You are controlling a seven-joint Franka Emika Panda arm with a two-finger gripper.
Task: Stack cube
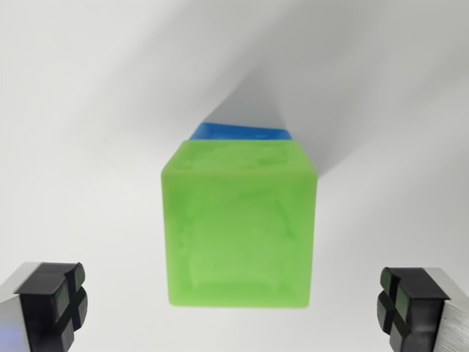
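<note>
Both fingers (55,304) of the gripper (234,308) stood spread wide, touching nothing. Between and just beyond them sat the green cube (238,224), apparently stacked on a blue cube (240,132) showing behind it, on the white table (88,110).

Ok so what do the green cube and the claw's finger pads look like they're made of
Green cube: probably translucent plastic or resin, matte, with faint embossed relief on its faces. Finger pads: likely black rubber with cross-shaped grooves, mounted on brushed metal.

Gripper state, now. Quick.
Gripper: open, holding nothing; its fingers stand apart on either side of the green cube, touching neither side.
</note>
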